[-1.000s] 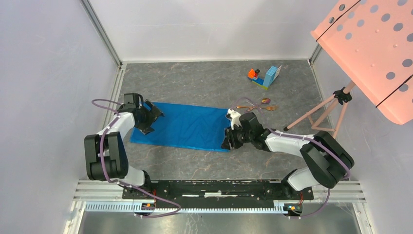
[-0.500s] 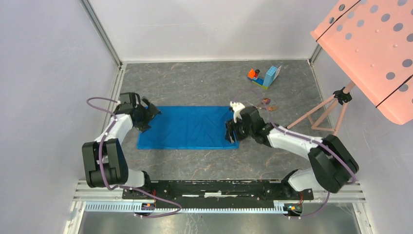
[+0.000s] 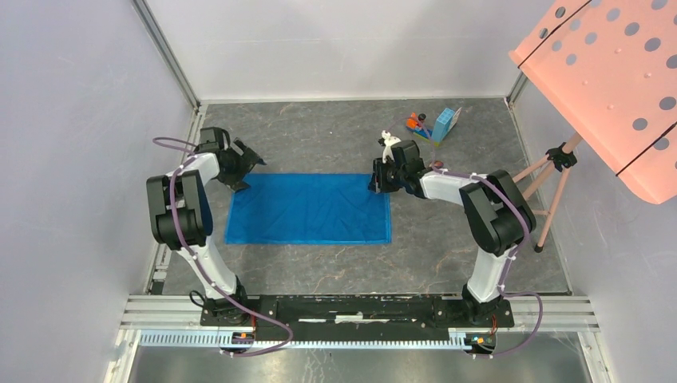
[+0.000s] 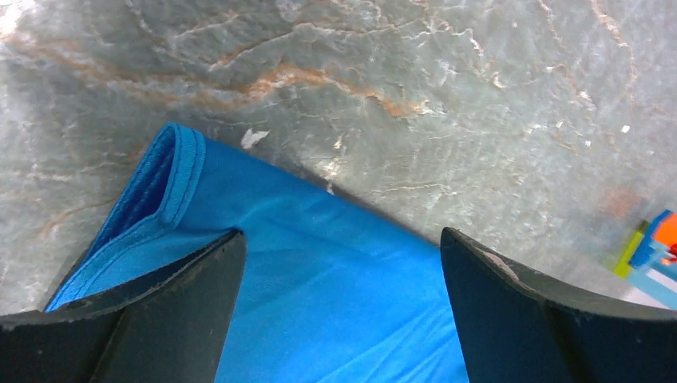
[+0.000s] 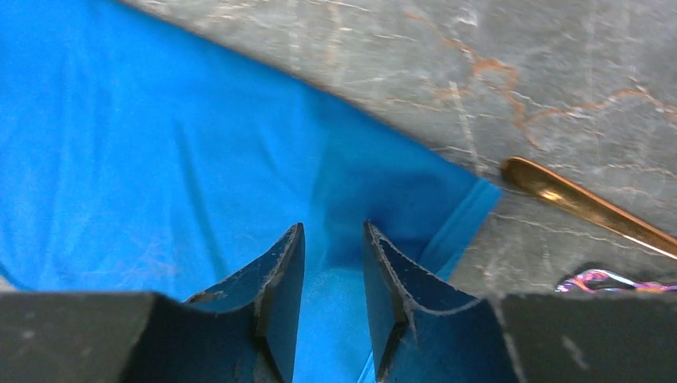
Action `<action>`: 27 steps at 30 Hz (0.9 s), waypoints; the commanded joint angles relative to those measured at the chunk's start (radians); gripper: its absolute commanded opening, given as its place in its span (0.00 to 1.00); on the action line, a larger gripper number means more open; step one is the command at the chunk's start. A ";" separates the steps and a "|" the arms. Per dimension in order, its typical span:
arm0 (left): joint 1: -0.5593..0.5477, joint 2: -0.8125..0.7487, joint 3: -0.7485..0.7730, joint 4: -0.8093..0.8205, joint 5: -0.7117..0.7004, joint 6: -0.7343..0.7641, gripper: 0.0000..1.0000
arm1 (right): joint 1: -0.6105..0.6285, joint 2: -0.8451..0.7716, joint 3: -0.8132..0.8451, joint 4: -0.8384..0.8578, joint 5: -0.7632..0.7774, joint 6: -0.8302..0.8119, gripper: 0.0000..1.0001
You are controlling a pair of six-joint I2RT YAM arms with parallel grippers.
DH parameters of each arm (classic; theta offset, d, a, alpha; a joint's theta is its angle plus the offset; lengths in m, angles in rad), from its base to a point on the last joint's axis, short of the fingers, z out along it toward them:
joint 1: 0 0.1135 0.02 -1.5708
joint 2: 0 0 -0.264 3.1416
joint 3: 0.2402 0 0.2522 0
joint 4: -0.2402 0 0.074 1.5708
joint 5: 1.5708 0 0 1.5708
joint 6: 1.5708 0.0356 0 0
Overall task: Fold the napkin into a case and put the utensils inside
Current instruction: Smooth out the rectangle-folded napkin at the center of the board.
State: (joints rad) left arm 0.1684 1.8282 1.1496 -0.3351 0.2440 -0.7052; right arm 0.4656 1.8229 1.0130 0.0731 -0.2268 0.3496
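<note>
The bright blue napkin (image 3: pixel 307 209) lies flat on the table as a wide rectangle. My left gripper (image 3: pixel 243 169) hovers over its far left corner (image 4: pixel 172 159), jaws wide open (image 4: pixel 342 235), with the cloth's edge and bare table showing between them. My right gripper (image 3: pixel 382 177) is over the far right corner, jaws open by a narrow gap (image 5: pixel 333 227) with blue cloth lying under it. One copper-gold utensil handle (image 5: pixel 575 203) lies on the table just beyond that corner. In the top view the utensils (image 3: pixel 436 165) are mostly hidden behind the right arm.
A toy block piece in orange and light blue (image 3: pixel 435 128) stands at the far right, also seen in the left wrist view (image 4: pixel 651 255). A pink perforated board (image 3: pixel 607 64) on a tripod stand (image 3: pixel 551 171) overhangs the right side. White walls enclose the table.
Both grippers moved toward the napkin's far edge, ending at its far corners. The napkin went from skewed to squared and shifted right. The right jaws widened, then narrowed.
</note>
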 commanded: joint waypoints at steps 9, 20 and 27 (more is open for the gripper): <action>0.082 -0.033 0.032 -0.058 -0.089 0.087 0.99 | -0.018 0.027 0.138 -0.070 0.052 -0.151 0.51; 0.082 -0.020 0.051 0.012 0.049 0.022 1.00 | 0.010 0.061 0.204 -0.008 -0.051 -0.065 0.49; 0.122 0.101 0.073 0.012 -0.011 0.056 1.00 | -0.034 0.131 0.185 0.026 0.015 -0.088 0.42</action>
State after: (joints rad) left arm 0.2596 1.8812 1.1946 -0.3351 0.2756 -0.6781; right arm 0.4580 1.9297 1.1946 0.0639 -0.2527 0.2749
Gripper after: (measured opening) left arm 0.994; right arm 0.420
